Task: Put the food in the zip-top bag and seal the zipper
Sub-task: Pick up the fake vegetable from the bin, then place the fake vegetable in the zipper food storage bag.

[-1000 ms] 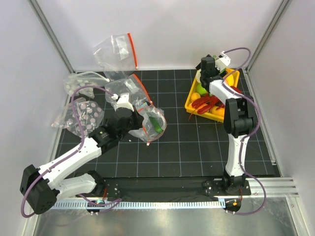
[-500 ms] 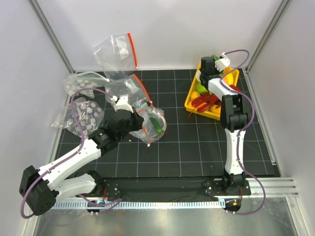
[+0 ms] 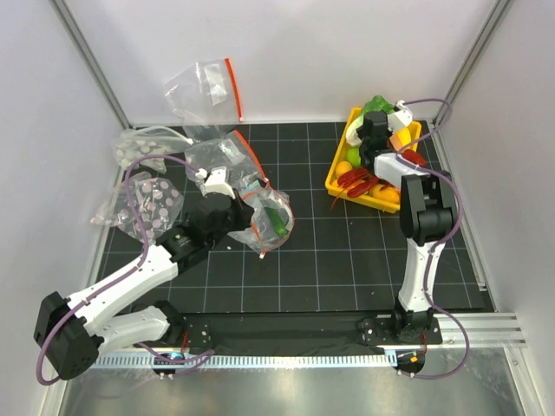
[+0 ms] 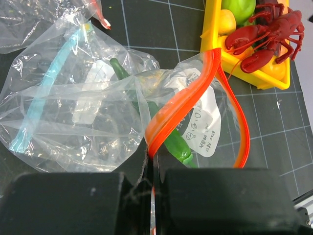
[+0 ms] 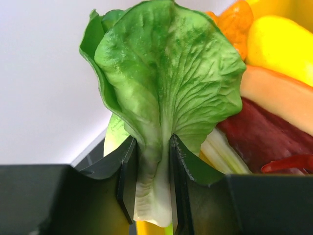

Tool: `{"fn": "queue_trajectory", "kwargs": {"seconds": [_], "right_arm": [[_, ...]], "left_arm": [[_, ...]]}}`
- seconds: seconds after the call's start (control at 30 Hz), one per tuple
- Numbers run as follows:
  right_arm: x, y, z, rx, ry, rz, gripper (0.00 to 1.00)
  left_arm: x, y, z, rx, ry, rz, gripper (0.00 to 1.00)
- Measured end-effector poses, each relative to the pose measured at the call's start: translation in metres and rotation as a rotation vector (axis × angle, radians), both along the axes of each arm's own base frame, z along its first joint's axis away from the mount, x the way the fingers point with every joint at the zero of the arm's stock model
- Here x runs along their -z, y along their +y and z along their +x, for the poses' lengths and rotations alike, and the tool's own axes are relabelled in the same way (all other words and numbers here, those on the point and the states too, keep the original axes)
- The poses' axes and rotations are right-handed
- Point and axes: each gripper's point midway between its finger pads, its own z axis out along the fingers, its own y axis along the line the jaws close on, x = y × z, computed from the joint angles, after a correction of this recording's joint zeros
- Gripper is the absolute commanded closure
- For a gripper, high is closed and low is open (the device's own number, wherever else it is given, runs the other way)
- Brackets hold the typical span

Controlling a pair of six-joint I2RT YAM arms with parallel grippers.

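The clear zip-top bag lies mid-table, its mouth held agape. My left gripper is shut on the near end of the red-orange zipper. A long green piece lies inside the bag beside the white label. At the back right, over the yellow tray, my right gripper is shut on the pale base of the green lettuce, whose leaves stand up past the fingers. The lettuce is above the tray's far end. A round green fruit and a yellow piece stay in the tray.
A red lobster sprawls across the tray. Other clear bags and dotted pouches crowd the back left. A loose clear bag with a blue strip lies left of the held bag. White walls close in the back and sides.
My right gripper has closed on the lettuce. The left arm and the bag have barely moved.
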Motion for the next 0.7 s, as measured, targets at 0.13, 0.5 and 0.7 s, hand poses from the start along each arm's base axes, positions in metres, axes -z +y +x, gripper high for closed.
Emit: {"fn": "queue_trajectory", "kwargs": {"seconds": [0.13, 0.5, 0.7], "right_arm": [[-0.033, 0.003, -0.011, -0.027, -0.066, 0.015, 0.79], [-0.140, 0.047, -0.050, -0.214, -0.262, 0.072, 0.84], [-0.140, 0.144, -0.143, -0.443, -0.287, 0.034, 0.84]], "left_arm": [[-0.001, 0.000, 0.000, 0.000, -0.003, -0.001, 1.00], [0.019, -0.007, 0.008, 0.002, 0.048, 0.050, 1.00], [0.027, -0.022, 0.017, 0.030, 0.104, 0.085, 1.00]]}}
